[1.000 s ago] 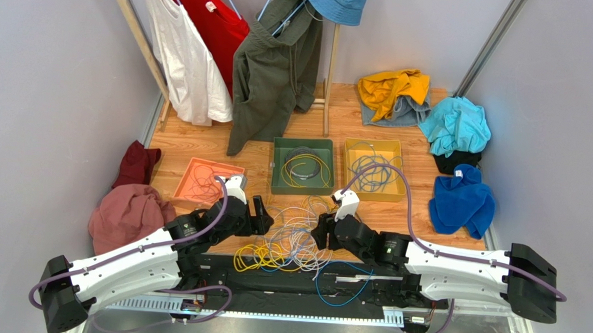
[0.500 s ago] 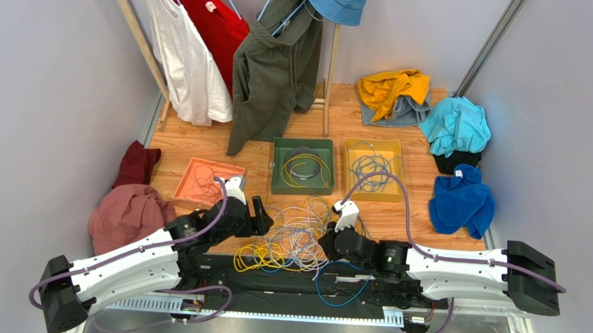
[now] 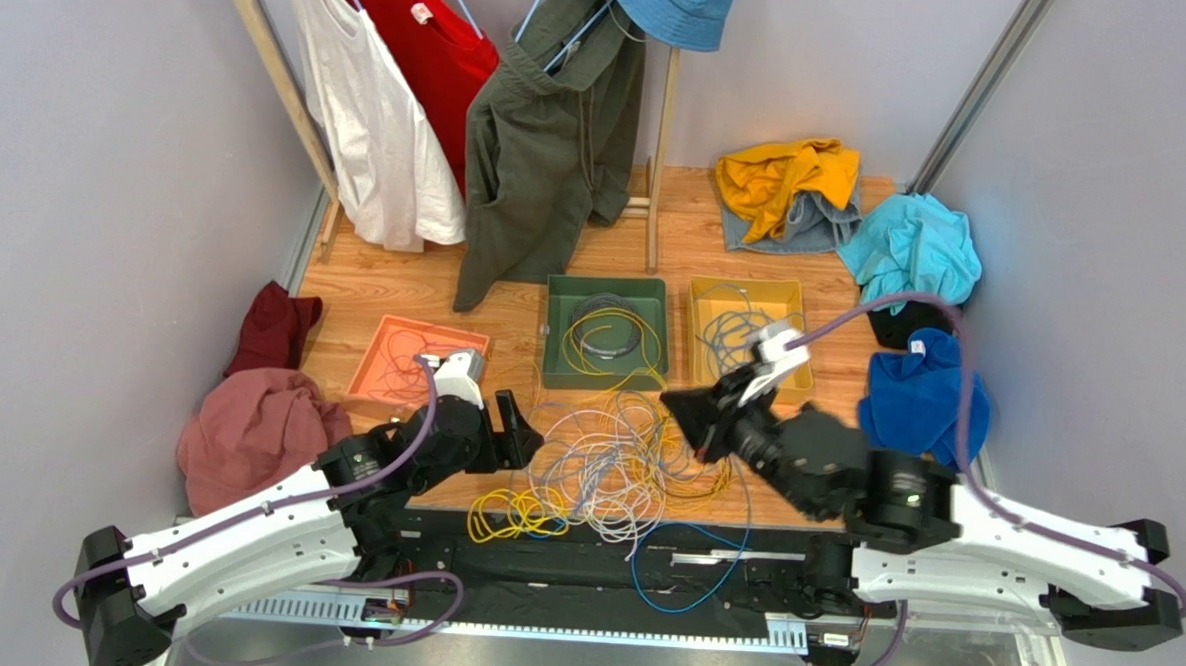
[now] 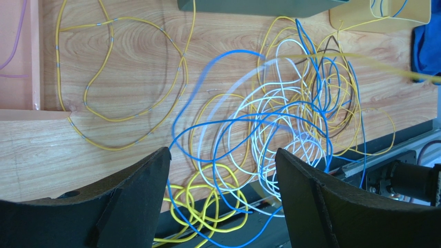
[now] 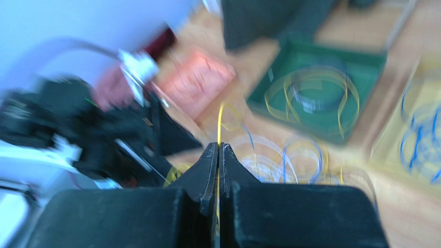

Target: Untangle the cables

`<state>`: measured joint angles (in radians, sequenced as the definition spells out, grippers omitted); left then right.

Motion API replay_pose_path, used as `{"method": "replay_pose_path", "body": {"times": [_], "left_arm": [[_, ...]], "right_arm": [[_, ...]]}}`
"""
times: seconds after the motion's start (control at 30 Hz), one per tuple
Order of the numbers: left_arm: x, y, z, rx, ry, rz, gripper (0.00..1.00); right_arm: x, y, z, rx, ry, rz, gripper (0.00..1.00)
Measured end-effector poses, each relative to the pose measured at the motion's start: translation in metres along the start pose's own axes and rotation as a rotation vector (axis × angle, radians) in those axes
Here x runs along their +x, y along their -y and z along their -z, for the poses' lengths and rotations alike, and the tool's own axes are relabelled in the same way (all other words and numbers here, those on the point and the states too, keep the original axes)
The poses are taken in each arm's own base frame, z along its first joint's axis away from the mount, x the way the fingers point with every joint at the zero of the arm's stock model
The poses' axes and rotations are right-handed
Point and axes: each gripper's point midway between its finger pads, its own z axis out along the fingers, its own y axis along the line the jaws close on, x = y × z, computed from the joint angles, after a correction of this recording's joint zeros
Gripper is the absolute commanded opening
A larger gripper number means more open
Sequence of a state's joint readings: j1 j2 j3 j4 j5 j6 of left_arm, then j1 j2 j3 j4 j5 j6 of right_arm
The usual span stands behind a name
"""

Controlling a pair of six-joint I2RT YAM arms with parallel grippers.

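Observation:
The cables (image 3: 608, 469) lie as a tangle of yellow, blue and white-grey wires on the wooden table between the two arms. My right gripper (image 3: 677, 405) is raised over the tangle's right side. It is shut on a thin yellow cable (image 5: 219, 120) that runs out from between its fingertips (image 5: 218, 146). My left gripper (image 3: 526, 437) sits low at the tangle's left edge. It stands open (image 4: 222, 155) with nothing clamped, over bright yellow and blue loops (image 4: 217, 191). A separate yellow loop (image 4: 103, 77) lies on the wood to the left.
Three trays stand behind the tangle: an orange one (image 3: 403, 358), a green one (image 3: 605, 334) and a yellow one (image 3: 747, 332), each with coiled cables inside. Heaps of clothes lie at both table sides. More garments hang from a rack (image 3: 541, 121) at the back.
My right gripper has shut on the yellow cable and risen almost straight up. The left arm has hardly moved.

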<state>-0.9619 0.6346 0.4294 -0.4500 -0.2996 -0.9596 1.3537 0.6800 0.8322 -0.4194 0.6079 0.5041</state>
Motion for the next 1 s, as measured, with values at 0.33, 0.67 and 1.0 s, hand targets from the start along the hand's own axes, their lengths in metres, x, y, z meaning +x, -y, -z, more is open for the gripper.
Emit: {"method": "replay_pose_path", "body": {"times": [0.33, 0.67, 1.0], "left_arm": [[-0.019, 0.012, 0.009, 0.020, 0.046, -0.008, 0.83], [-0.032, 0.030, 0.010, 0.139, 0.126, -0.038, 0.89], [-0.038, 0.068, 0.014, 0.484, 0.309, -0.127, 0.95]], "right_arm": [[-0.207, -0.070, 0.043, -0.102, 0.310, 0.086, 0.00], [-0.250, -0.104, 0.029, -0.102, 0.339, 0.199, 0.00], [-0.308, -0.121, 0.070, -0.219, 0.455, 0.090, 0.00]]}}
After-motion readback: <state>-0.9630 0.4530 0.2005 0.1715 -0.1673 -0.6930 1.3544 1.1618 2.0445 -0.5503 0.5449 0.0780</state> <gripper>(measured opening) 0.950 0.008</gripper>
